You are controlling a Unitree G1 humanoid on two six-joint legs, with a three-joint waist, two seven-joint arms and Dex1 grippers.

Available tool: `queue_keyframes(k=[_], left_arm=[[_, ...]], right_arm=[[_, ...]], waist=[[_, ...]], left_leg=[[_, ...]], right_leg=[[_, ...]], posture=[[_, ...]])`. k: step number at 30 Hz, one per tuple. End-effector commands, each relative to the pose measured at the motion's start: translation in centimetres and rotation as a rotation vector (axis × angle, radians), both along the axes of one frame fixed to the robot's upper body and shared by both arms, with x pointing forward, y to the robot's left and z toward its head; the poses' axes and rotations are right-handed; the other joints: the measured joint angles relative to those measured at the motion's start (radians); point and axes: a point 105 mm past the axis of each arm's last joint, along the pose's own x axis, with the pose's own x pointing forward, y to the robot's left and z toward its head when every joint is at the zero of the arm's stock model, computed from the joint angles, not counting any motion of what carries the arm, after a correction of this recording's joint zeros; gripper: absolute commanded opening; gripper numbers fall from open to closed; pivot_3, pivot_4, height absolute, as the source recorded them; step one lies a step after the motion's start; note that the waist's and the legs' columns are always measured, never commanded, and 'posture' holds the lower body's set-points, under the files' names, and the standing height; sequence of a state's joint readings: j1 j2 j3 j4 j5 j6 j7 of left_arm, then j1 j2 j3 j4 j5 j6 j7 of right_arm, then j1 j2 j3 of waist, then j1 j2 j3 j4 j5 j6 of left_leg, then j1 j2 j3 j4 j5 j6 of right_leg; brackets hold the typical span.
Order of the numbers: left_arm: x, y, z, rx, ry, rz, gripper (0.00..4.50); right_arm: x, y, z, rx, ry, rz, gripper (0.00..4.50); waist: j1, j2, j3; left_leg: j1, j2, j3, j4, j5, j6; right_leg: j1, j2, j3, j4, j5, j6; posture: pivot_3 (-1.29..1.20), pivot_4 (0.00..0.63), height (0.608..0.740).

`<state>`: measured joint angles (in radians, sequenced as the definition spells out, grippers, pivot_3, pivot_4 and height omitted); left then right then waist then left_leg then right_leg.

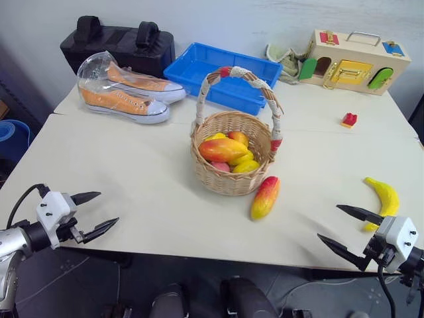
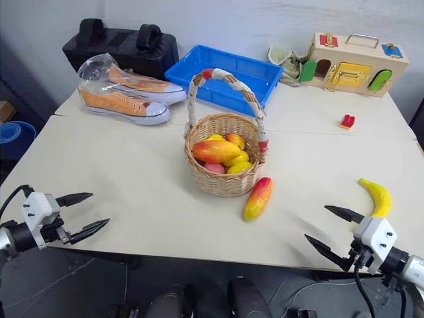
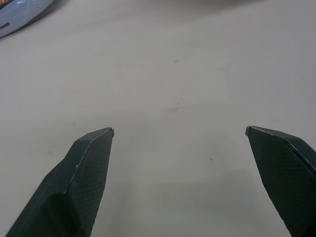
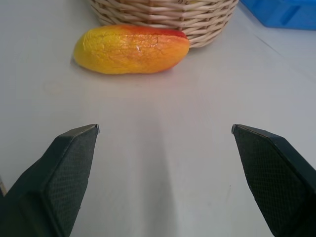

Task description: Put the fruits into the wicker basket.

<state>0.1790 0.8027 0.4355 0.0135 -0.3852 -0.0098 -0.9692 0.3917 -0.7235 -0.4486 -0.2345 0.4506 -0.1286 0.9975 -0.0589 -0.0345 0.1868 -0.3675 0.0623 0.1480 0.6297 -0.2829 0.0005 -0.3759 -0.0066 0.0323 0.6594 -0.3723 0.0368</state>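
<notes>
The wicker basket [image 1: 232, 169] stands mid-table with several mangoes [image 1: 222, 150] inside. One red-orange mango [image 1: 264, 197] lies on the table against the basket's near right side; it also fills the far part of the right wrist view, mango [image 4: 131, 49]. A yellow banana [image 1: 383, 197] lies near the right front edge. My right gripper [image 1: 339, 226] hovers open just left of the banana, pointing toward the loose mango, fingers empty. Over the near left edge my left gripper [image 1: 101, 209] is open and empty above bare table.
A blue plastic tray [image 1: 199, 69] sits behind the basket. Orange sneakers in clear wrap [image 1: 126, 93] and a black bag [image 1: 119, 43] are at the back left. A wooden latch box [image 1: 354, 63] and a small red brick [image 1: 349, 119] are back right.
</notes>
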Motion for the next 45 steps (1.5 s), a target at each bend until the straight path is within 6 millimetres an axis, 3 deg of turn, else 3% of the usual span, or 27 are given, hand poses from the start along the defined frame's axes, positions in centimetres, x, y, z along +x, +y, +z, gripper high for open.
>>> queue_keyframes(k=[1, 13, 29, 32, 35, 39, 45], left_arm=[[-0.2, -0.3, 1.4, -0.009, -0.045, -0.015, 4.5], [-0.2, -2.9, 3.3, -0.118, 0.001, -0.164, 4.5], [-0.4, -2.0, 2.8, -0.13, 0.031, -0.144, 4.5], [-0.4, -2.7, 3.3, -0.145, 0.028, -0.171, 4.5], [-0.6, -4.0, 4.0, -0.159, 0.041, -0.232, 4.5], [-0.7, -5.7, 4.6, -0.177, 0.049, -0.297, 4.5], [-0.6, -7.9, 5.4, -0.204, 0.024, -0.344, 4.5]], right_arm=[[0.0, 0.4, 0.6, 0.014, -0.027, 0.006, 4.49], [-0.2, 0.4, -0.7, 0.053, 0.035, 0.02, 4.49], [-0.8, -1.0, -1.9, 0.068, 0.097, 0.005, 4.49], [-0.3, 0.2, -0.5, 0.149, 0.093, -0.002, 4.49], [0.4, 3.1, 1.5, 0.308, 0.209, 0.008, 4.49], [0.9, 6.0, 1.6, 0.286, 0.407, -0.012, 4.49], [4.2, 8.3, 1.1, 0.254, 0.444, -0.166, 4.49]], waist=[[0.001, 0.0, 0.0], [0.0, 0.0, 0.0], [0.002, 0.0, 0.0], [0.0, 0.0, 0.0], [-0.002, 0.0, 0.0], [-0.001, -0.001, 0.0], [0.0, -0.001, -0.001]], left_leg=[[0.0, 0.0, 0.0, 0.0, 0.0, 0.0], [0.0, 0.0, 0.0, 0.0, 0.002, -0.003], [0.0, 0.0, 0.0, 0.0, 0.002, -0.002], [0.0, 0.0, 0.0, 0.0, 0.002, -0.002], [0.0, 0.0, 0.0, 0.001, 0.002, -0.002], [0.0, 0.0, -0.002, 0.001, 0.002, -0.002], [-0.003, 0.0, -0.002, 0.001, 0.003, -0.004]], right_leg=[[0.0, 0.0, 0.0, 0.0, 0.0, 0.0], [0.0, 0.0, 0.0, 0.0, 0.0, 0.0], [0.0, 0.0, 0.0, 0.0, 0.0, 0.0], [0.0, 0.0, 0.0, 0.0, 0.0, 0.0], [0.0, 0.0, 0.0, 0.002, 0.0, 0.0], [-0.001, 0.0, 0.0, 0.003, 0.0, 0.0], [-0.002, 0.0, 0.0, 0.001, 0.0, 0.0]], posture=[[0.0, 0.15, 0.74], [0.0, 0.15, 0.74], [0.0, 0.15, 0.74], [0.0, 0.15, 0.74], [0.0, 0.15, 0.74], [0.0, 0.15, 0.74], [0.0, 0.15, 0.74]])
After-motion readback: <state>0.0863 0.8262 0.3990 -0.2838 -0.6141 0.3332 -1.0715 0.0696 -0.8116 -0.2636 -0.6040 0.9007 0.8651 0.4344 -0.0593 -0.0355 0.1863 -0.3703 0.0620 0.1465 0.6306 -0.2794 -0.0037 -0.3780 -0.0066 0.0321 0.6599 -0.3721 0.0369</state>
